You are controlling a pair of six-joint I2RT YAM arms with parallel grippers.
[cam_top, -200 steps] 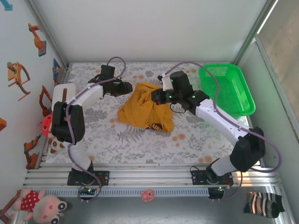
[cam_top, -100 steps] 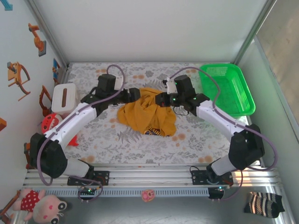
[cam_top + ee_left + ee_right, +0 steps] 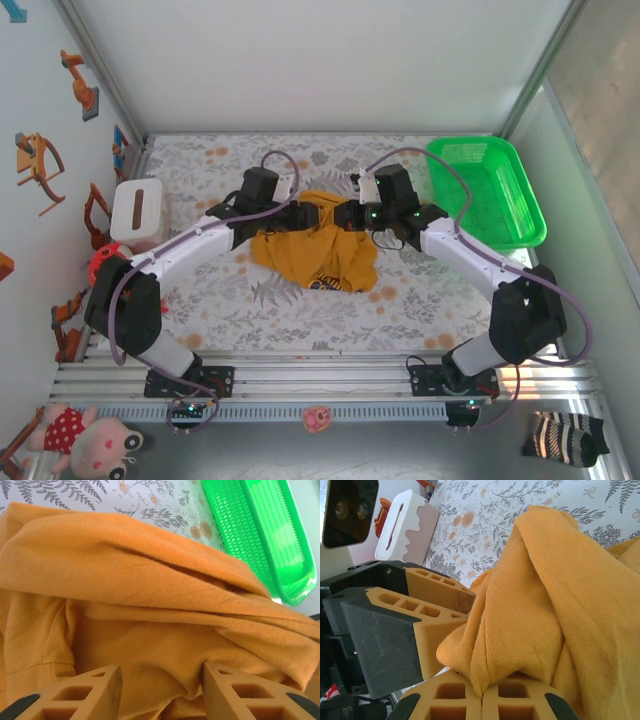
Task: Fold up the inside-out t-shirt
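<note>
The inside-out t-shirt [image 3: 312, 250] is a mustard-yellow bunch on the flowered table, with a bit of dark lettering at its near edge. Its top is lifted between the two grippers. My right gripper [image 3: 346, 215] is shut on a fold of the t-shirt [image 3: 545, 605], and the pinched fold comes out between its fingertips [image 3: 482, 692]. My left gripper [image 3: 306, 213] is pushed into the cloth from the left. In the left wrist view its jaws stand apart, with a loose bulge of the t-shirt [image 3: 150, 595] between its fingers [image 3: 235, 690]. The left gripper's fingers [image 3: 437, 625] sit just left of the right gripper's hold.
A green plastic basket [image 3: 488, 188] stands at the back right of the table, and its rim [image 3: 260, 535] is just past the cloth. A white tissue box [image 3: 138, 212] and a red toy [image 3: 103, 265] are at the left edge. Walls enclose the table.
My left arm has swung right, from beside the shirt into its top next to the right gripper. The right gripper has stayed shut on the cloth, and the shirt has sagged a little lower.
</note>
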